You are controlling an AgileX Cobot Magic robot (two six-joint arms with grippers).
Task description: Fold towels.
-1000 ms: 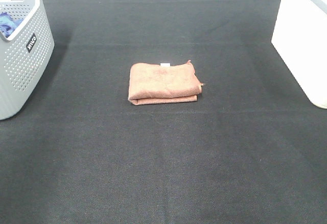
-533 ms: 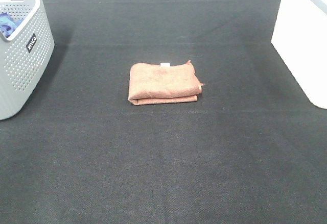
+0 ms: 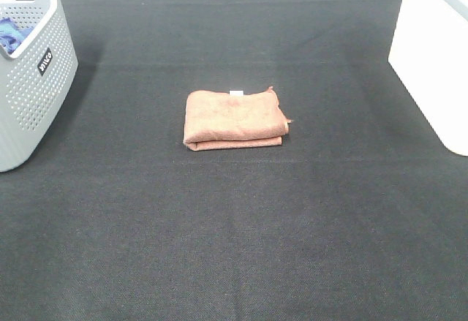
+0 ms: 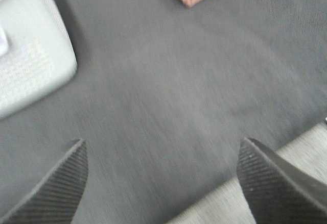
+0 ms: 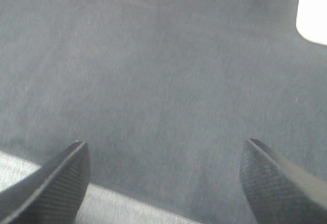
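The towel (image 3: pixel 234 119) lies folded into a small neat pad on the black mat (image 3: pixel 234 248), well ahead of the left claw (image 4: pixel 161 183) and the right claw (image 5: pixel 163 180), both wide apart and holding nothing, so the folding looks done.

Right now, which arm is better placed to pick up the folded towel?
Roughly even; slight lean left. Both grippers, left and right, are open, empty and pulled back from the towel, which sits mid-mat. The basket stands on the left arm's side.
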